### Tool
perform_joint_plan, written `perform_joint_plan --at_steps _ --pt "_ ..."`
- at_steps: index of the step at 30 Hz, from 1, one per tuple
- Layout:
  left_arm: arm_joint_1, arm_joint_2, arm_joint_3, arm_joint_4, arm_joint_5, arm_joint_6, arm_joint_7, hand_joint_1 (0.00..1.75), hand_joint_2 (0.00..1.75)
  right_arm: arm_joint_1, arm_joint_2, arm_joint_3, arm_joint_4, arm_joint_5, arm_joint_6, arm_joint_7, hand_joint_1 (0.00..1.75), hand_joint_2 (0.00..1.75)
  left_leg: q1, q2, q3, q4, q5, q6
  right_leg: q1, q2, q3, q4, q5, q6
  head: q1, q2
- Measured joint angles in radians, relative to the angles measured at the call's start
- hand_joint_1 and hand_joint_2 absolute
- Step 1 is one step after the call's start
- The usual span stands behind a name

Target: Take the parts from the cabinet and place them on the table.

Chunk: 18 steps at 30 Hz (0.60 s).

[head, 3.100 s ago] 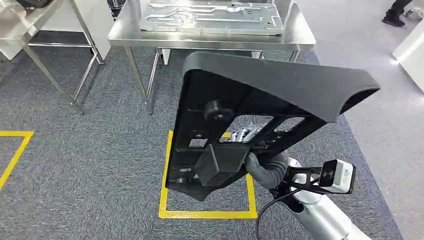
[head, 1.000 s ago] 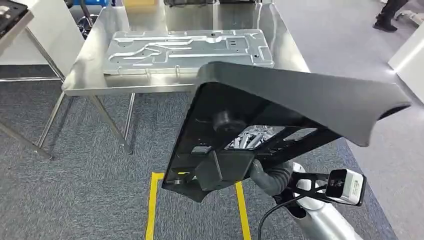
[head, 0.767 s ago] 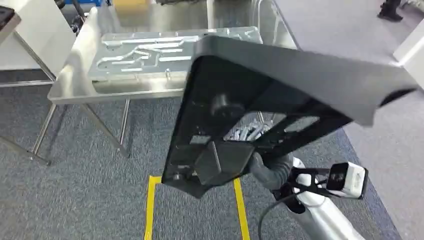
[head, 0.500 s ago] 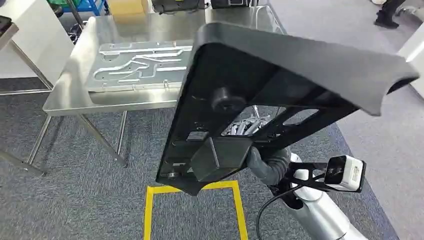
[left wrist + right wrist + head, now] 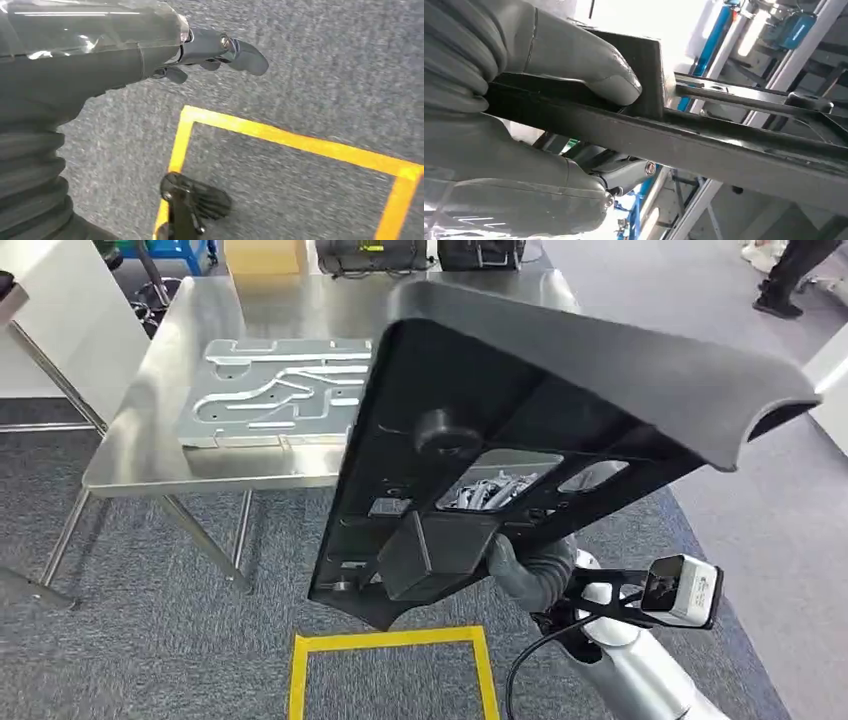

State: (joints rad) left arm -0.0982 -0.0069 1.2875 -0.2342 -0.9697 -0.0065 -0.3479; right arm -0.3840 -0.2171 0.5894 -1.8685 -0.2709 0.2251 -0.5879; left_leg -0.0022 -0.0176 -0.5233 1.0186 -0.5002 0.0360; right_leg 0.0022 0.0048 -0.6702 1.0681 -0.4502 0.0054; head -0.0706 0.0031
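Note:
A large black moulded part point(image 5: 560, 390) with cut-outs and a round knob fills the middle of the head view, tilted, its broad curved edge toward the upper right. My right hand point(image 5: 530, 570) grips it from below at a boxy lug. In the right wrist view the thumb point(image 5: 574, 65) presses on a black rib of the part point(image 5: 724, 145). My left hand point(image 5: 210, 50) hangs over the carpet, fingers apart, holding nothing.
A stamped metal plate point(image 5: 270, 390) lies across the middle of the table. A cardboard box point(image 5: 265, 255) and black cases point(image 5: 370, 255) stand beyond it. Yellow floor tape point(image 5: 390, 640) marks a square below me. A person's legs point(image 5: 785, 275) stand far right. White furniture point(image 5: 50, 310) stands at left.
The camera has moved forward: the table and plate now lie closer and lower in the picture. My right hand still holds the black part the same way.

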Motion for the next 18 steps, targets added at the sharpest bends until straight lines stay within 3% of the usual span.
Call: perform_joint_plan --at_steps 1,2,3,4,6,7,8,9,10,11,12,13,14,15,16,17,18 --pt "-0.002 -0.008 0.0 0.003 0.0 0.0 0.0 0.0 1.75 0.004 0.0 0.0 0.0 0.0 0.0 0.0 1.75 1.75 -0.004 0.0 0.019 0.005 -0.01 -0.005 0.007 0.008 -0.001 -0.03 0.067 -0.007 -0.001 0.0" --pt "-0.003 -0.006 0.0 0.003 0.0 0.0 0.0 0.0 1.75 0.002 0.0 0.0 0.0 0.0 0.0 0.001 1.75 1.75 -0.004 -0.004 0.02 -0.003 -0.016 -0.012 0.007 0.007 0.005 -0.037 0.051 -0.007 0.003 0.0" --pt "-0.004 -0.006 0.0 0.003 0.0 0.0 0.0 0.0 1.75 0.001 0.002 0.001 -0.001 0.001 0.001 0.001 1.75 1.75 -0.003 -0.004 0.021 -0.014 -0.02 -0.017 0.008 0.006 0.009 -0.041 0.056 -0.012 0.002 0.0" --pt "-0.004 -0.006 0.0 0.003 0.0 0.0 0.0 0.0 1.75 -0.002 0.004 0.001 -0.002 -0.001 0.002 -0.001 1.75 1.75 -0.004 -0.003 0.03 -0.001 -0.008 -0.024 0.007 0.006 0.016 -0.051 0.05 -0.019 0.001 0.0" --pt "-0.007 -0.002 0.0 0.003 0.001 0.002 -0.002 0.0 1.75 -0.002 0.004 0.0 -0.002 0.0 0.005 0.0 1.75 1.75 -0.005 0.0 0.029 0.027 -0.01 -0.033 -0.003 0.004 0.056 -0.071 0.042 -0.028 0.002 0.0" --pt "-0.009 -0.004 0.0 0.003 0.0 0.002 -0.003 0.0 1.75 -0.006 0.005 0.0 -0.002 0.0 0.005 0.0 1.75 1.75 -0.004 0.002 0.001 0.088 -0.007 -0.04 -0.005 0.001 0.072 -0.077 0.035 -0.037 0.001 0.0" --pt "-0.011 -0.004 0.0 0.003 0.0 0.002 -0.002 0.0 1.75 -0.009 0.006 0.0 -0.002 0.0 0.005 0.0 1.75 1.75 -0.001 0.003 -0.045 0.156 -0.02 -0.043 -0.006 0.001 0.08 -0.079 0.027 -0.038 0.001 0.0" --pt "-0.011 -0.004 0.0 0.003 0.0 0.003 -0.002 0.0 1.75 -0.008 0.007 0.001 -0.002 -0.001 0.005 -0.001 1.75 1.75 0.004 0.004 -0.091 0.217 -0.049 -0.05 -0.007 0.001 0.089 -0.079 0.018 -0.037 0.001 0.0" --pt "-0.01 -0.003 0.0 0.003 0.0 0.004 -0.002 0.0 1.75 -0.007 0.007 0.001 -0.002 0.0 0.005 -0.001 1.75 1.75 0.008 0.006 -0.135 0.268 -0.095 -0.052 -0.008 0.001 0.1 -0.079 0.007 -0.035 0.001 0.0" --pt "-0.008 -0.003 0.0 0.003 0.002 0.004 -0.002 0.0 1.75 -0.007 0.007 0.001 -0.002 0.0 0.005 -0.001 1.75 1.75 0.011 0.007 -0.163 0.285 -0.121 -0.057 -0.009 0.002 0.112 -0.079 -0.004 -0.032 0.001 0.0" --pt "-0.007 -0.003 0.0 0.003 0.003 0.005 -0.002 0.0 1.75 -0.007 0.007 0.001 -0.002 0.0 0.005 0.0 1.75 1.75 0.015 0.009 -0.173 0.268 -0.119 -0.063 -0.011 0.003 0.127 -0.078 -0.015 -0.03 0.001 0.0" --pt "-0.006 -0.003 0.0 0.003 0.005 0.006 -0.002 0.0 1.75 -0.007 0.009 0.001 -0.002 0.0 0.005 0.0 1.75 1.75 0.017 0.011 -0.168 0.217 -0.089 -0.065 -0.012 0.003 0.144 -0.078 -0.028 -0.026 0.001 0.0" --pt "-0.006 -0.003 0.0 0.003 0.008 0.007 -0.002 0.0 1.75 -0.007 0.011 0.001 -0.002 0.001 0.005 0.001 1.75 1.75 0.02 0.012 -0.155 0.152 -0.04 -0.067 -0.014 0.003 0.16 -0.078 -0.04 -0.022 0.001 0.0" --pt "-0.005 -0.003 0.0 0.003 0.011 0.009 -0.002 0.0 1.75 -0.008 0.014 0.001 -0.002 0.001 0.005 0.003 1.75 1.75 0.023 0.013 -0.137 0.066 0.048 -0.071 -0.015 0.002 0.176 -0.077 -0.055 -0.016 0.001 0.0" --pt "-0.001 -0.003 0.002 0.004 0.016 0.01 -0.002 0.0 1.75 -0.011 0.015 0.001 -0.001 -0.002 0.007 0.004 1.75 1.75 0.024 0.016 -0.144 -0.003 0.138 -0.07 -0.012 0.002 0.181 -0.07 -0.067 -0.009 0.002 0.0" --pt "-0.003 -0.003 0.003 0.004 0.018 0.011 0.0 0.0 1.75 -0.012 0.015 0.002 -0.001 -0.01 0.011 0.007 1.75 1.75 0.018 0.019 -0.144 0.006 0.106 -0.054 -0.012 0.007 0.179 -0.071 -0.074 -0.003 0.001 0.0" --pt "-0.003 -0.003 0.003 0.004 0.019 0.012 0.0 0.0 1.75 -0.02 0.014 0.002 0.0 -0.02 0.013 0.006 1.75 1.75 0.013 0.017 -0.139 0.006 0.115 -0.045 -0.013 0.006 0.178 -0.075 -0.082 0.007 0.002 0.0"
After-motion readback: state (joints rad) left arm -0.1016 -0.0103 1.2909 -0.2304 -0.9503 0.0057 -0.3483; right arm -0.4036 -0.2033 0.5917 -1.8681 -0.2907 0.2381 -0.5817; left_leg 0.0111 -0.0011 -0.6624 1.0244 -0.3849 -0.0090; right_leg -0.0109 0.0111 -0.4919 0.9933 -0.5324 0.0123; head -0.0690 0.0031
